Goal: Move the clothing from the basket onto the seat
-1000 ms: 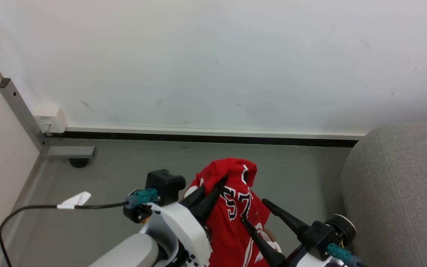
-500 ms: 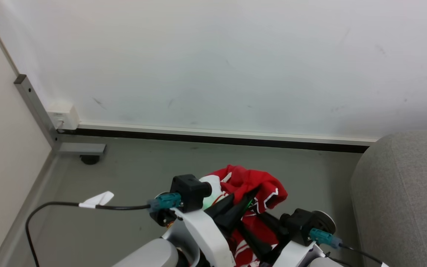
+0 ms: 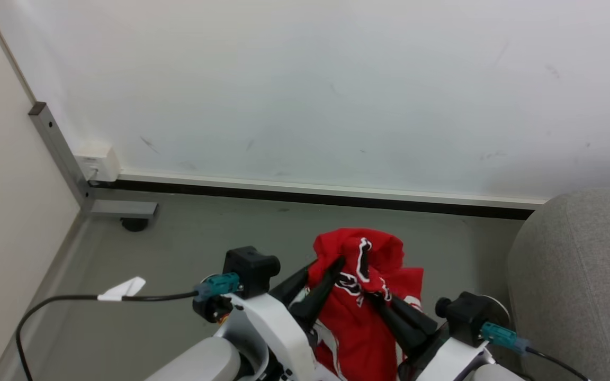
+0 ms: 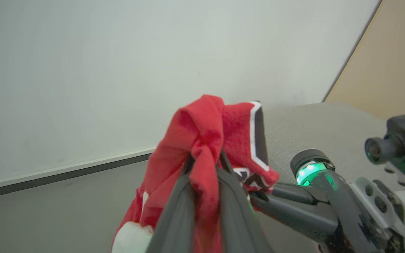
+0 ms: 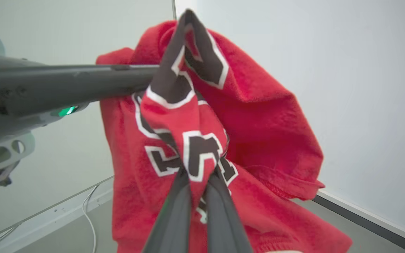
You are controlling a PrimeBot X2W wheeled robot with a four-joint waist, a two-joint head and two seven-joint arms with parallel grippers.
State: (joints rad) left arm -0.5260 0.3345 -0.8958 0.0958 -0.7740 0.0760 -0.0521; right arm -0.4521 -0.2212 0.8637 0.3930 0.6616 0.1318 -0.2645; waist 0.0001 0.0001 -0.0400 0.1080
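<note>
A pale wall stood beyond the fingertips of both grippers, and grey floor spread beneath them. The seat, light grey and rounded, lay off the outer side of the right gripper, near it but apart. The clothing, a red garment with black, white-edged lettering, hung bunched between the two grippers. It did not touch the seat, and its lower part was hidden behind the arms.

The left gripper was clamped narrow on a gathered fold at the garment's top. In the left wrist view red fabric was squeezed between its fingers. The right gripper pinched a lettered fold just beside and below the left one's tips, with its fingers almost together. A black cable ran outward from the left wrist and carried a small white tag.
</note>
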